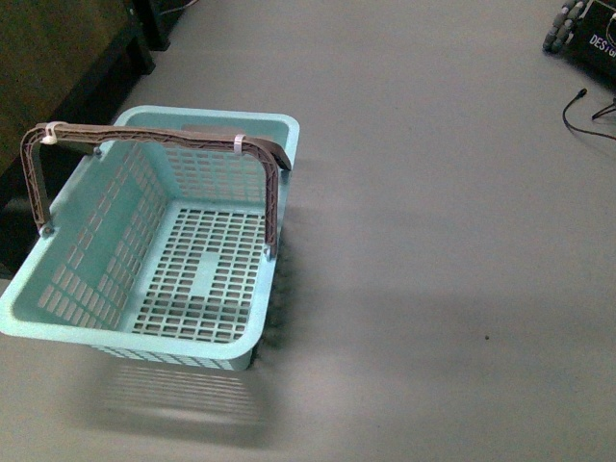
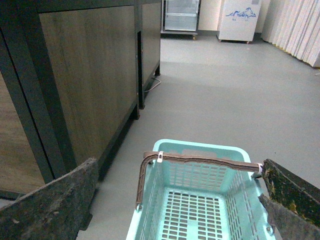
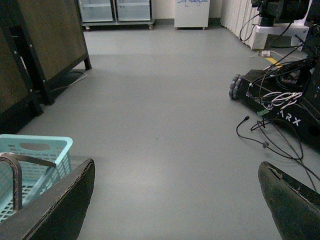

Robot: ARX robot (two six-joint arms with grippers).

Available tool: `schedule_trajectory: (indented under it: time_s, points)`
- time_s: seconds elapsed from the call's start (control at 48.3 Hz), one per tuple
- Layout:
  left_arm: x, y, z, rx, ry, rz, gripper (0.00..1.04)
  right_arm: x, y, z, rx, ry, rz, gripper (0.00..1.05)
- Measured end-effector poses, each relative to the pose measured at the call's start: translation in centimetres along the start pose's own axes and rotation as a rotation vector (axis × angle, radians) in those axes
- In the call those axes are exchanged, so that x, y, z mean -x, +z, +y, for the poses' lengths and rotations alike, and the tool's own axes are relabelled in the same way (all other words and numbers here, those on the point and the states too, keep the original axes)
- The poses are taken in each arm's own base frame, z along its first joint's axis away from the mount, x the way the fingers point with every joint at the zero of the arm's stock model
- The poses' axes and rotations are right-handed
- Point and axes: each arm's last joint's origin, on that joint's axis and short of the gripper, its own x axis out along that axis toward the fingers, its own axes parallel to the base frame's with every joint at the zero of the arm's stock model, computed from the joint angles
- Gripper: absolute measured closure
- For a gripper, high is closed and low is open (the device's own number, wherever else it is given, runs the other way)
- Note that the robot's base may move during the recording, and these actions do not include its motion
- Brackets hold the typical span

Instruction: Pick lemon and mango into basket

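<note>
While neither arm shows in the front view, the basket [image 1: 106, 241] sits on the grey floor [image 1: 433, 241] in the left half of that frame. Its brown handles [image 1: 164, 140] stand upright across the opening, bound with white ties [image 1: 238, 144]. Its slotted bottom is in full view.

Left gripper [image 2: 180, 166]: jaws spread wide, nothing between the fingers [image 2: 55, 200]. In the left wrist view the basket [image 2: 200, 146] lies in line with the gap between the two fingers, beyond their tips, and I see no contact. A dark-framed wooden cabinet [image 2: 90, 75] stands just beside the basket.

Right gripper [image 3: 176, 170]: jaws also spread wide, gripping nothing. In the right wrist view only a corner of the basket [image 3: 35, 145] shows, off to the side behind one finger [image 3: 60, 205], outside the gap. Only bare floor shows in the gap itself. Black cables [image 3: 260, 135] and a wheeled base [image 3: 280, 100] lie on the far side, well apart from the basket.
</note>
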Motion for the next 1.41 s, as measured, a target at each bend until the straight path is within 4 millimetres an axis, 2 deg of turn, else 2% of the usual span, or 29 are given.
schedule_trajectory:
  time_s: [0.662,0.703,0.766,0.828,0.91,1.034,1.221,1.324,1.407]
  points:
    - [0.0,0.0,0.0,0.0,0.0,0.0,0.07,0.0,0.0,0.0,0.0,0.0,0.0,0.09]
    - [0.0,-0.1,0.0,0.051,0.041,0.068,0.07,0.0,0.0,0.0,0.0,0.0,0.0,0.09]
    - [-0.3,0.0,-0.4,0.18,0.132,0.311,0.07,0.0,0.0,0.0,0.0,0.0,0.0,0.09]
    - [-1.3,-0.2,-1.0,0.363,0.163,0.417,0.07,0.0,0.0,0.0,0.0,0.0,0.0,0.09]
    - [-3.0,-0.5,-1.6,0.56,0.186,0.423,0.07,0.0,0.0,0.0,0.0,0.0,0.0,0.09]
    - [-6.8,-1.9,-2.4,0.796,0.198,0.422,0.07,0.0,0.0,0.0,0.0,0.0,0.0,0.09]
    - [-12.3,-3.1,-4.2,0.977,0.195,0.416,0.07,0.0,0.0,0.0,0.0,0.0,0.0,0.09]
    - [-17.2,-5.2,-6.5,1.065,0.206,0.466,0.07,0.0,0.0,0.0,0.0,0.0,0.0,0.09]
    - [-19.1,-6.2,-7.4,1.092,0.226,0.491,0.07,0.0,0.0,0.0,0.0,0.0,0.0,0.09]
